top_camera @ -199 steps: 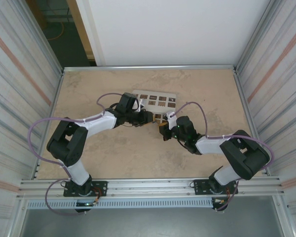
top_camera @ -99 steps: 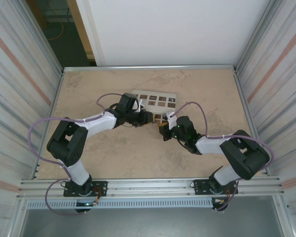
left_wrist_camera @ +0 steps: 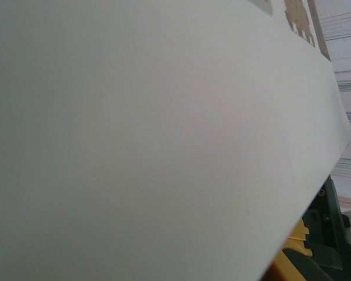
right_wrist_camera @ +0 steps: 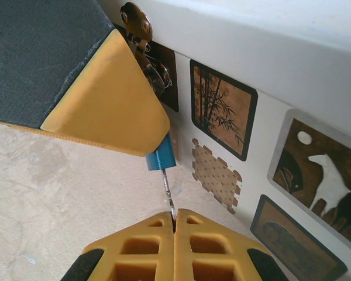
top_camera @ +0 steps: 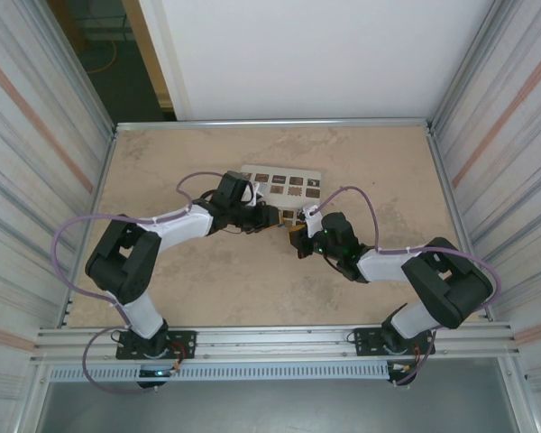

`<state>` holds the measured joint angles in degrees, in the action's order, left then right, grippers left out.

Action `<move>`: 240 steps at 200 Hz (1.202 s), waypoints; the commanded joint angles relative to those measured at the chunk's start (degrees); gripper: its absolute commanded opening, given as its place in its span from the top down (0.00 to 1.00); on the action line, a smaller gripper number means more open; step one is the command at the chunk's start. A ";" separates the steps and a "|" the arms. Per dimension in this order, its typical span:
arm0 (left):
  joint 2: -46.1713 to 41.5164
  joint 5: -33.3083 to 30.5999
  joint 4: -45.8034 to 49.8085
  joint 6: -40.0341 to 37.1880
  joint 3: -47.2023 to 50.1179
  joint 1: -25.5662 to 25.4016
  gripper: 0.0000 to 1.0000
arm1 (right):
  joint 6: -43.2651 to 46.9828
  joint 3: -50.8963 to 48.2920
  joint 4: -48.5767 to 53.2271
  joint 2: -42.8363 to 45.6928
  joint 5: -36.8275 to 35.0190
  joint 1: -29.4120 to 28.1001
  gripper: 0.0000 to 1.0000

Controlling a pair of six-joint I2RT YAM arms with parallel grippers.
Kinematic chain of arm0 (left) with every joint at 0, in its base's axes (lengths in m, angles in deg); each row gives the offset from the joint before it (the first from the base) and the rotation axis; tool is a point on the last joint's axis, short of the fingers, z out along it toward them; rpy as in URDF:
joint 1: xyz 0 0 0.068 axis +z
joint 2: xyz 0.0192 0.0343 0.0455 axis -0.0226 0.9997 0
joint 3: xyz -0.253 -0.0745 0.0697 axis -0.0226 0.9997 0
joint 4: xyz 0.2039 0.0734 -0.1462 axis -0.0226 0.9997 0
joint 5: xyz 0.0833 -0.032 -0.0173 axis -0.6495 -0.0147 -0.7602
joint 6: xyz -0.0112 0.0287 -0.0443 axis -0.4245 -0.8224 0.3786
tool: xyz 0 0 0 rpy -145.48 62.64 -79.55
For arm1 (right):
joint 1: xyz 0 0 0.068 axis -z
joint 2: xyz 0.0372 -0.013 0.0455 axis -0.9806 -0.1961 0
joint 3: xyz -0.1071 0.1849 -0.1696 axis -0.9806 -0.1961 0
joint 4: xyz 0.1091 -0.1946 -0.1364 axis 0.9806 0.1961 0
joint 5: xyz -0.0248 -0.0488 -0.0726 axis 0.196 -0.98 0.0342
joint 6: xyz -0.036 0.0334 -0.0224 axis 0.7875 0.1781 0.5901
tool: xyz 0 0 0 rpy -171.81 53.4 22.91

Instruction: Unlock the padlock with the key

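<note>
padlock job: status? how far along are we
Done: the key is picked up and its tip sits at, apparently in, the blue padlock. In hand: the right gripper is shut on the key; the left gripper covers the padlock's top by the white box. Left: turn the key and pop the padlock open. Its top is hidden, so I can't confirm whether it's open.
</note>
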<state>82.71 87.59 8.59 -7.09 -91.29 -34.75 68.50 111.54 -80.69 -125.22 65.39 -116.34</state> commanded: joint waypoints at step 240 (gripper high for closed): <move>1.16 3.77 -7.83 4.68 3.17 -2.05 0.80 | -2.24 4.95 -7.35 -7.55 5.30 1.74 1.00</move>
<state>82.34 85.84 4.40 -4.36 -89.32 -34.29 68.01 115.95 -84.12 -131.93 69.10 -114.96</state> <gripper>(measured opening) 0.235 0.060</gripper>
